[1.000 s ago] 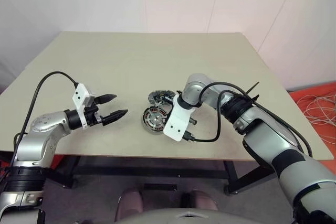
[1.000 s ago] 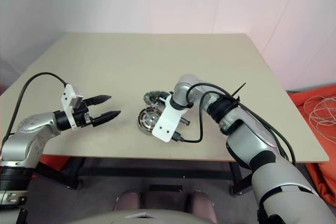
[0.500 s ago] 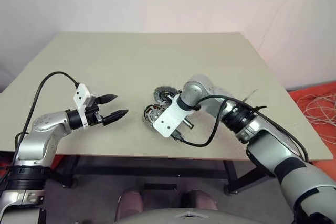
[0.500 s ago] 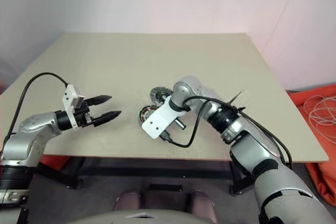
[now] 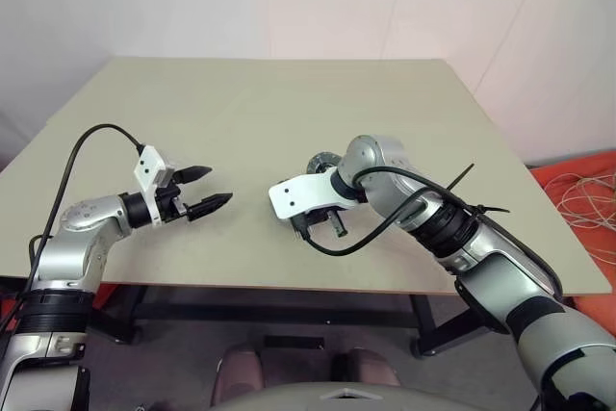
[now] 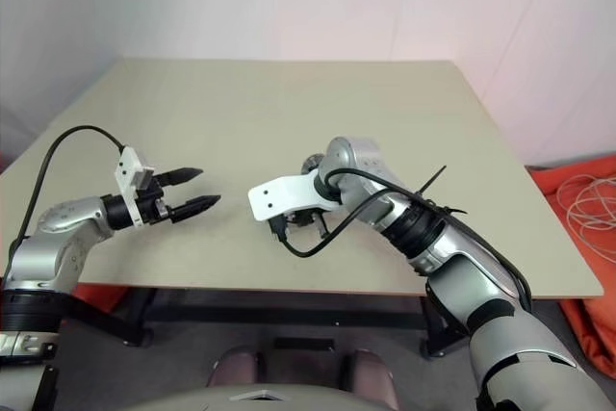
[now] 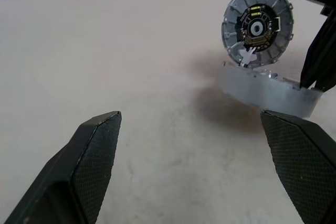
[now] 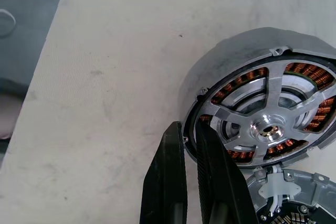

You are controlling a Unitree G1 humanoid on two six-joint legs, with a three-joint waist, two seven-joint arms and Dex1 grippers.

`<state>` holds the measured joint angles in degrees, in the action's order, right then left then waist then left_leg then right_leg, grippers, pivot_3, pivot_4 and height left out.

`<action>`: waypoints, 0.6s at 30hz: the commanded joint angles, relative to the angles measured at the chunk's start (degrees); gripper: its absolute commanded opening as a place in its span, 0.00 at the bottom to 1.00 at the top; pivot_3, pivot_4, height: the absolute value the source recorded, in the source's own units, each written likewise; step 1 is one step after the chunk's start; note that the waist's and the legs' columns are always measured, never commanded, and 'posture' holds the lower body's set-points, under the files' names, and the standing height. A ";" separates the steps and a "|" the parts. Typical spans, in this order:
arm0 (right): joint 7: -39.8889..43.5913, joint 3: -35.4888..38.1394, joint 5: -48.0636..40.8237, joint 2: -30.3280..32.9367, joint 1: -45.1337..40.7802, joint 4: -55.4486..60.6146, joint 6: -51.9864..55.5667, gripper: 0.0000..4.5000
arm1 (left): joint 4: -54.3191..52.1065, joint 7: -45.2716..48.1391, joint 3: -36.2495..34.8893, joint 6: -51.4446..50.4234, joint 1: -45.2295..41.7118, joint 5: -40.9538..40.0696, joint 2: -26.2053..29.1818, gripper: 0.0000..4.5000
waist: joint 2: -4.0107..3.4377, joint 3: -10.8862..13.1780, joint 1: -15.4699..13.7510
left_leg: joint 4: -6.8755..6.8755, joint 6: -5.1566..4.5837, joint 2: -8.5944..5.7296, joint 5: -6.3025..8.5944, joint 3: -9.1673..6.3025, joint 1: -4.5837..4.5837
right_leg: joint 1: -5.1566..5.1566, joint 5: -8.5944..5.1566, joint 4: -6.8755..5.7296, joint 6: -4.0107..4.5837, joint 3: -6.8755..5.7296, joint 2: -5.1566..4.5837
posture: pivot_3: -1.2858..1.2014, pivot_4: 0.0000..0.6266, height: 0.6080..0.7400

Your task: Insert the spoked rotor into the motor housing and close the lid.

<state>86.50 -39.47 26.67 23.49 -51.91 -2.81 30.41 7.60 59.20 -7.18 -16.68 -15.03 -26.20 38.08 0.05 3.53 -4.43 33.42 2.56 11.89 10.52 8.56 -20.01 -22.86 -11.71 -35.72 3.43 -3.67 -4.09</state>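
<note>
1. In the head views, the left gripper [image 5: 218, 185] is held over the table [image 5: 241, 103] towards its left edge. Its two black fingers are spread wide and nothing is between them.
2. In those views the right gripper is largely hidden beneath its white wrist mount [image 5: 294, 194], close to the middle of the table's near edge. Only a small grey round part is seen behind the arm there.
3. The right wrist view brings out what the head views hide. The motor housing [image 8: 220, 64] is lifted off the table, and copper windings are seen through the gaps inside it.
4. The spoked rotor [image 8: 268, 128] is seen seated in the housing, its silvery spokes and centre hub facing up inside a black rim.
5. In that view the right gripper [image 8: 188, 129] is clenched, its fingers pressed almost together with the tips against the housing's rim. The rim is pinched between them.
6. The left wrist view adds the lid [image 7: 257, 24], standing tilted up on edge at the housing's rim. Its dark face, with a circuit board and small centre hub, is turned towards the left gripper.
7. Markings on the circuit board are too small to be read.
</note>
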 commanded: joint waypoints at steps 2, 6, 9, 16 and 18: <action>1.93 0.79 0.71 1.89 -2.57 3.91 10.52 0.01 | -0.81 -0.03 -1.76 1.25 -0.17 0.02 0.60 1.00 | 0.00 0.00 -0.26 | -0.01 0.00 0.00 0.00 0.00 0.00 | 0.00 0.00 0.00 0.00 0.00 -0.01 | 0.52 0.00 1.00; 0.03 0.80 -1.38 -1.20 -3.57 1.53 21.81 0.01 | -1.02 -0.27 -1.97 1.29 0.18 0.04 0.58 1.00 | -0.01 0.01 -0.31 | -0.04 0.03 0.00 -0.02 0.00 0.03 | 0.00 0.00 0.00 0.00 0.00 -0.01 | 0.52 0.00 1.00; -3.40 2.15 -4.12 -6.34 -5.90 -5.46 28.46 0.01 | -0.92 -0.62 -1.94 1.32 0.07 0.20 0.48 1.00 | -0.04 0.02 0.02 | -0.08 0.14 0.00 -0.09 0.00 0.05 | -0.08 0.00 -0.05 0.02 0.00 0.01 | 0.52 0.00 1.00; -13.34 11.61 -14.01 -17.63 -9.97 -17.09 39.48 0.01 | -1.10 -1.81 -2.17 1.03 0.53 0.49 0.56 1.00 | -0.06 0.03 -0.03 | -0.12 0.20 0.04 -0.12 -0.02 0.03 | -0.10 0.01 -0.02 0.06 0.00 0.01 | 0.52 0.00 1.00; -16.63 13.58 -15.97 -19.21 -11.11 -19.87 40.99 0.01 | -1.31 -2.05 -2.25 0.95 0.77 0.54 0.49 1.00 | -0.07 0.04 -0.02 | -0.16 0.22 0.04 -0.13 -0.02 0.02 | -0.13 0.01 -0.02 0.06 0.00 0.01 | 0.52 0.00 1.00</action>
<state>72.07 -29.07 12.76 4.40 -60.49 -22.62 70.72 7.64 57.57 -7.94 -16.23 -14.03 -25.64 38.11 -0.02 3.57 -4.45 33.24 2.79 11.92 10.39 8.54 -20.01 -23.01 -11.71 -35.74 3.50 -3.67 -4.08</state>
